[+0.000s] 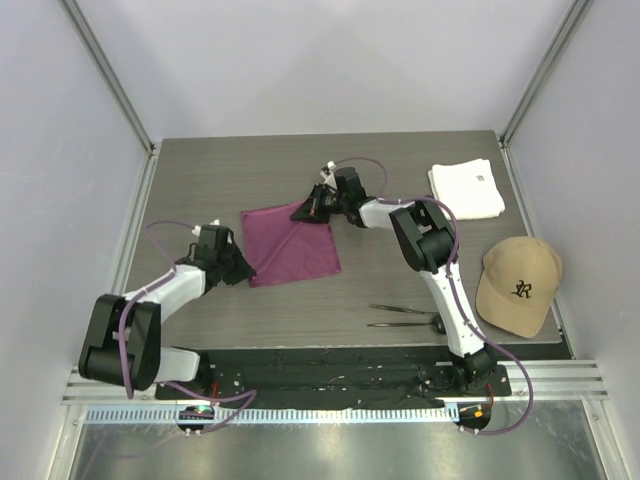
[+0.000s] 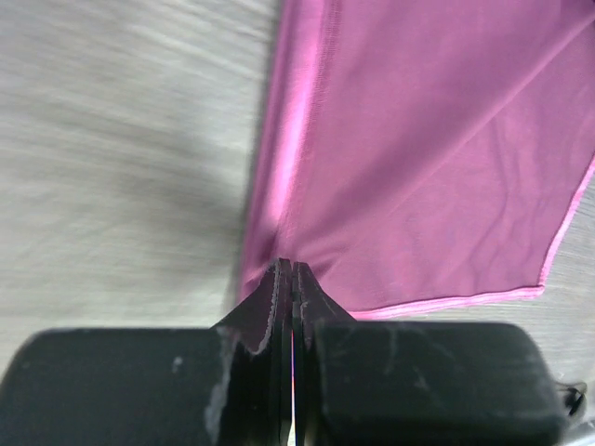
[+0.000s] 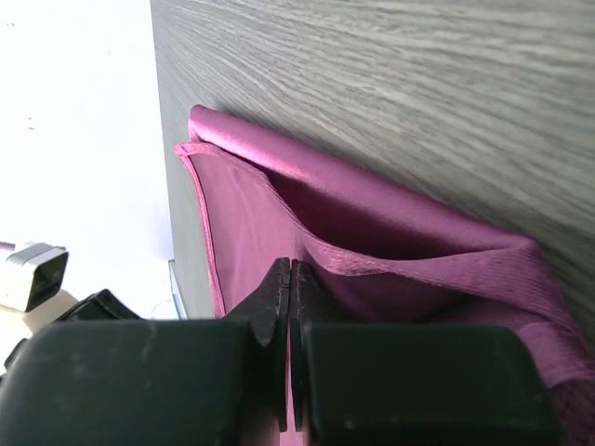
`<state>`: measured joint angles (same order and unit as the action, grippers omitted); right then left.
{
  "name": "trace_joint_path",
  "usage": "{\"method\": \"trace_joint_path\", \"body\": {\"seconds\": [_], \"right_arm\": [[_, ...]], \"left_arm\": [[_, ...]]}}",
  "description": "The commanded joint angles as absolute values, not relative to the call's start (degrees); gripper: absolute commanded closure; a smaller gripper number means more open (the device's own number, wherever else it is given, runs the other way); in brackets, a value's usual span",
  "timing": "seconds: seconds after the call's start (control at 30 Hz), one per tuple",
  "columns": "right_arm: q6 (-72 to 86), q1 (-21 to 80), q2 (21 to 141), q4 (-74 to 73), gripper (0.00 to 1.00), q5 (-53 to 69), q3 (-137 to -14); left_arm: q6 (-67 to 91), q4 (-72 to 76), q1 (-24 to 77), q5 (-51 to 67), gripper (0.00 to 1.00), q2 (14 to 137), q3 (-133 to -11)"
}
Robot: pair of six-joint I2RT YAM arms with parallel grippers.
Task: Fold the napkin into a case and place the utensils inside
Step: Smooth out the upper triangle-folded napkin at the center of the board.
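Pinching the napkin (image 1: pixel 292 243), both the left tool (image 2: pixel 292 271) and right tool (image 3: pixel 289 268) are clamped tight.

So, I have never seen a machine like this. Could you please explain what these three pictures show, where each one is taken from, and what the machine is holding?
It is a robot with two arms fixed at the near edge of a table. The large picture looks down from above and behind the arms. The other two come from small cameras on the wrists, so each shows its own black fingers close up.

The left gripper is shut on one corner of the napkin, a thin magenta cloth; the left wrist view shows the pinch. The right gripper is shut on the far edge, lifting a fold, as its wrist view shows.

Also on the table: two thin dark utensils near the right arm, a folded white cloth and a tan cap.
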<state>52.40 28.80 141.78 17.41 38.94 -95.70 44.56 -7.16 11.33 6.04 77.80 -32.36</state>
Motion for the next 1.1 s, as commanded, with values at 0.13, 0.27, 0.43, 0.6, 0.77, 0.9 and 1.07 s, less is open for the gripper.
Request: {"method": "trace_joint_path", "body": {"seconds": [0.13, 0.27, 0.43, 0.6, 0.77, 0.9, 1.07], "right_arm": [[52.73, 27.42, 142.73, 19.25, 0.99, 39.37, -98.43], [53.26, 27.16, 143.35, 18.63, 0.99, 40.43, -100.63], [54.05, 27.33, 142.12, 18.9, 0.99, 40.96, -101.25], [54.23, 27.25, 141.15, 18.64, 0.99, 41.05, -102.04], [53.7, 27.16, 142.03, 17.05, 0.99, 40.7, -104.24], [53.7, 26.63, 143.08, 16.88, 0.99, 39.99, -105.38], [53.35, 25.58, 144.23, 16.35, 0.99, 39.82, -106.26]], "left_arm": [[44.73, -17.65, 10.02, -2.63, 1.0, 68.29, -31.73], [44.83, -15.47, 10.02, 1.75, 1.0, 65.23, -31.11], [42.27, -9.95, 10.02, 9.65, 1.0, 60.64, -35.06], [46.75, -4.4, 10.02, 22.66, 1.0, 72.32, -39.11], [46.15, -1.5, 9.93, 24.7, 1.0, 77.43, -36.65], [44.65, -3.25, 9.49, 21.19, 1.0, 77.87, -35.07], [43.86, -6.59, 7.74, 16.18, 1.0, 75.5, -32.0]]}}
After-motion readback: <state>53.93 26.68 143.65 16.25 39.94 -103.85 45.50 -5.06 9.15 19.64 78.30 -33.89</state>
